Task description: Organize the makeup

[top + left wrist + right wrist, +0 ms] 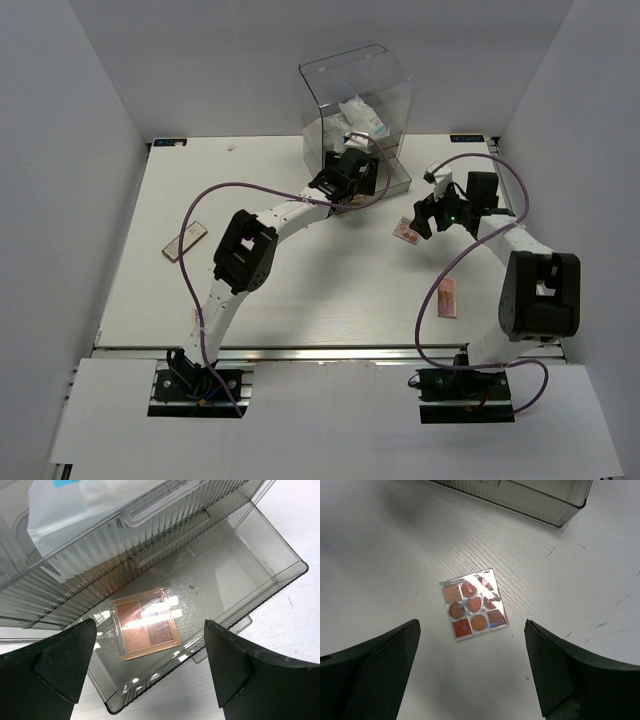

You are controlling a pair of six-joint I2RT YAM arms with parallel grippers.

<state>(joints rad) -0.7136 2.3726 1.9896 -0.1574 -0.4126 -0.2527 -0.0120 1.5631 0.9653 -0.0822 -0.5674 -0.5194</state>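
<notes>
My left gripper [150, 675] is open and empty above the pulled-out bottom drawer [260, 587] of the clear acrylic box [355, 95]. A square pink-brown palette [145, 625] lies flat in that drawer. A white soft packet [85, 510] sits in the box above it, and white packets [362, 118] show through the box in the top view. My right gripper [470, 670] is open and empty above a square palette [474, 611] with several round pans, lying on the table [404, 232]. Two more palettes lie on the table, one rectangular [447, 297] and one at the left [186, 241].
The drawer's corner [555, 502] shows at the top of the right wrist view. White walls enclose the table on three sides. Purple cables [240, 190] loop above both arms. The left arm [245, 250] stretches diagonally across the table's middle.
</notes>
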